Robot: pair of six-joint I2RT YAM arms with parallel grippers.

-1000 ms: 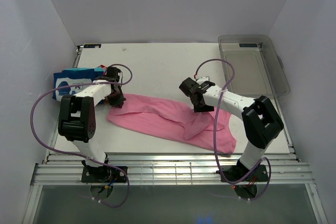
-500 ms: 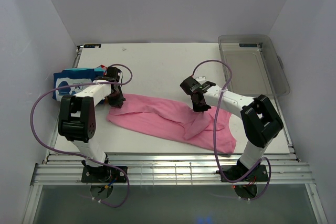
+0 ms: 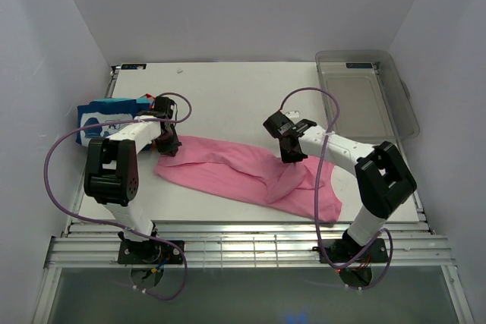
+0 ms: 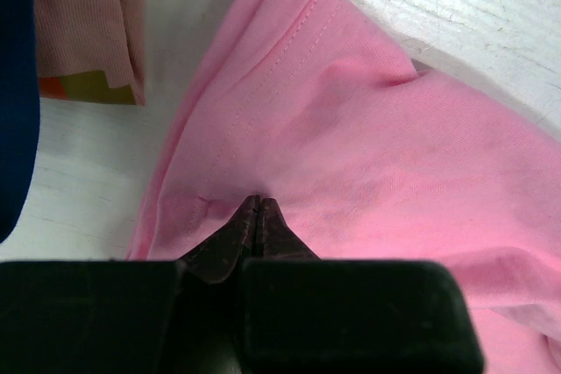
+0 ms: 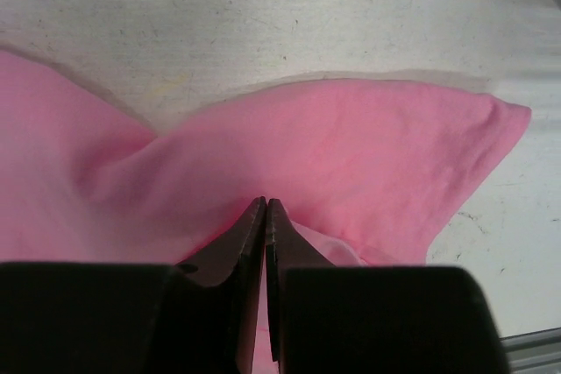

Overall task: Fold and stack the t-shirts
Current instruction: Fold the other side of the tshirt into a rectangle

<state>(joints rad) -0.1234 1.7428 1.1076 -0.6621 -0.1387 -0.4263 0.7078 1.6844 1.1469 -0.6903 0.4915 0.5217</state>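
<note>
Two tools are down on one pink t-shirt [image 3: 228, 168], which lies unfolded and rumpled in a long band across the near half of the white table [image 3: 228, 89]. The left tool [image 3: 168, 144] is at the shirt's left end, and the right tool [image 3: 292, 155] is over its right part, where the cloth bunches up. Just behind the left tool, at the table's left edge, sits a folded stack of t-shirts [image 3: 102, 115] with a blue and white one on top. The left arm's white forearm crosses in front of the stack and hides its right side. A clear plastic bin [image 3: 364, 96] stands at the far right corner, well apart from the pink cloth. A purple cable [image 3: 313, 187] from the right arm hangs across the shirt's right end from above. From overhead I cannot tell how either tool's jaws stand. The wrist cameras show it: the left tips are pressed together with a pinch of pink cloth gathered between them, near a stitched hem [image 4: 289, 50]. The right tips are closed too, clamped on a raised fold of the same shirt. The left wrist view also shows a dusty rose cloth edge [image 4: 88, 15] with an orange patch, just beside the pink shirt, which I cannot pick out from overhead.
</note>
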